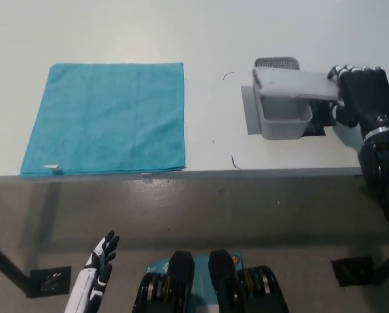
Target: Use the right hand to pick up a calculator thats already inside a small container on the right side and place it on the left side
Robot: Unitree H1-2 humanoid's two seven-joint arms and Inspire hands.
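Lift step: right robot hand [363, 96] closed on calculator [292, 85], held level above basket [284, 120]. Next, presumably: carry left to cloth [106, 117] (left robot hand [98, 267] rests low, fingers apart, empty).

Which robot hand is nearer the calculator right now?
Right. The black right robot hand grips the calculator at its right end above the container; the white left robot hand hangs below the table edge.

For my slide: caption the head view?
Right hand lifts calculator over container; left hand rests low.
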